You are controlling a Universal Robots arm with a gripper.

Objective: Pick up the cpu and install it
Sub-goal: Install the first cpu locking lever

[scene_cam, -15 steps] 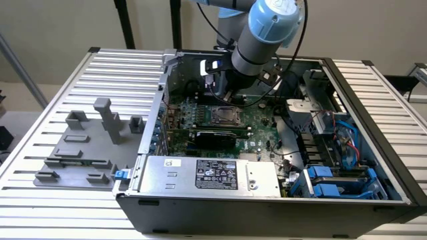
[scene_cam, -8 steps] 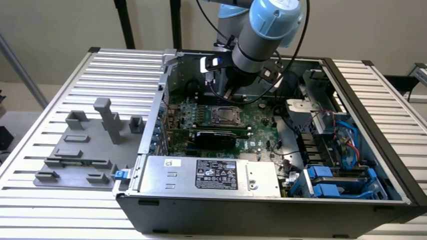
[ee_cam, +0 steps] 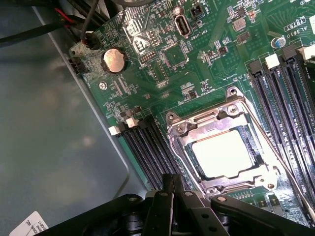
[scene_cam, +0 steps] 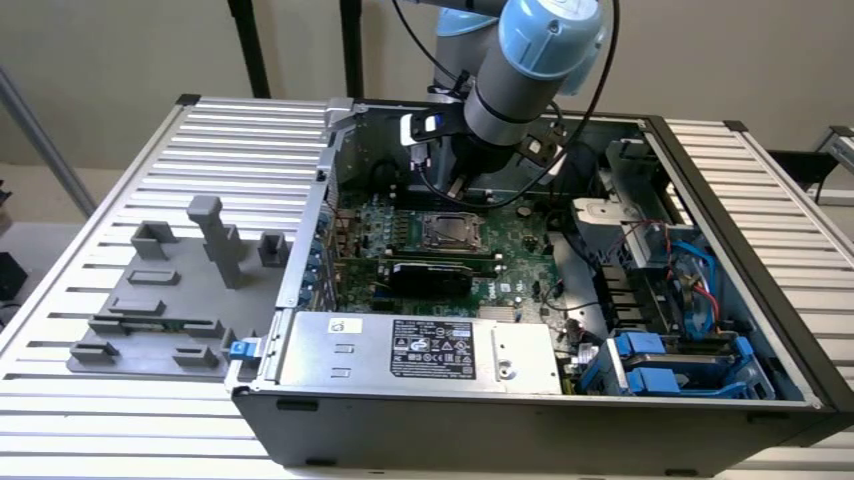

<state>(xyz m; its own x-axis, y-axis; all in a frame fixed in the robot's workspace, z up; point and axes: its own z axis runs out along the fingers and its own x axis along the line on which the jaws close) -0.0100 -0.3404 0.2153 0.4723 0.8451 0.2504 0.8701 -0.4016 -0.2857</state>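
Seen from outside: open computer case (scene_cam: 534,400) lying on a slatted metal table (scene_cam: 107,200), grey arm (scene_cam: 514,90) reaching down into the case's rear half, above the green motherboard (scene_cam: 400,235). Gripper (ee_cam: 170,184) closed, jaws pressed together with nothing between them, hanging just off the socket's metal frame (ee_cam: 224,110). In the wrist view: cpu (ee_cam: 221,155) lying flat inside that frame, pale top bare and level, at about two o'clock from the black fingertips and apart from them. Tight on two sides of the socket: black memory slots (ee_cam: 147,147) running along one edge, a second bank (ee_cam: 288,105) along the opposite edge, both rising close to the frame. More room past the frame's far edge, over low board parts toward the round coin battery (ee_cam: 113,61) at about eleven o'clock from the cpu. Beyond the board's edge, bare grey case side wall, flat and upright. In the exterior view: power supply (scene_cam: 427,350) at six o'clock from the socket, blue drive bays (scene_cam: 667,365) at four o'clock, case walls closing all sides. Outside the case, at nine o'clock, grey fixture blocks (scene_cam: 174,290) standing on the table, well apart from the arm.
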